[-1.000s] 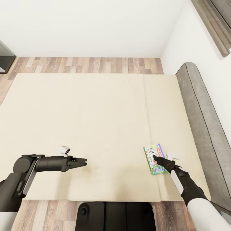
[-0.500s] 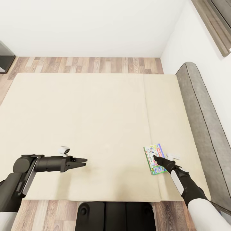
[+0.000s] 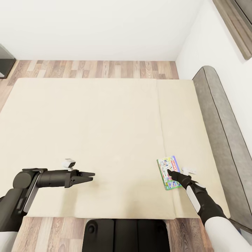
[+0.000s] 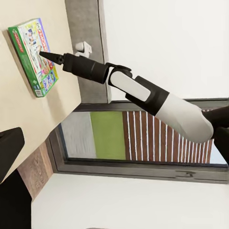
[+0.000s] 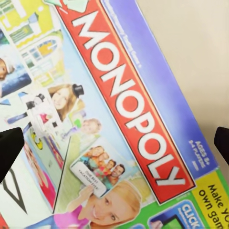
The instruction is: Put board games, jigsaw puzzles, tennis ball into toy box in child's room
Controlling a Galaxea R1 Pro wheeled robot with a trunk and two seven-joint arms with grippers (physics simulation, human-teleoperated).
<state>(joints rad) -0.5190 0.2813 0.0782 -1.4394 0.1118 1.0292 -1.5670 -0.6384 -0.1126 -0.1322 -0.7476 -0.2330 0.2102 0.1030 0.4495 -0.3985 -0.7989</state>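
We look down over a wide bed (image 3: 105, 140) with a beige mattress, its grey headboard (image 3: 218, 133) running along the right by the white wall, and a strip of wood-plank floor (image 3: 94, 69) showing beyond its far edge. One board game (image 3: 168, 172) lies flat on the mattress near the right front corner, a thin box with a green edge; the right wrist view shows its lid close up, with white MONOPOLY lettering on a red band, cartoon faces and a blue border (image 5: 124, 109). Our right hand (image 3: 170, 173) reaches in from the near right and its dark tip is right over the near part of the box; the left wrist view shows the same tip meeting the lid (image 4: 44, 54). In the right wrist view its two fingertips (image 5: 9, 145) sit at opposite edges of the picture with the lid between them, so the right hand is spread wide and grasping nothing. Our left hand (image 3: 90, 175) hangs over the near left part of the mattress, well apart from the game, pointing right, its fingers spread wide with nothing between them.
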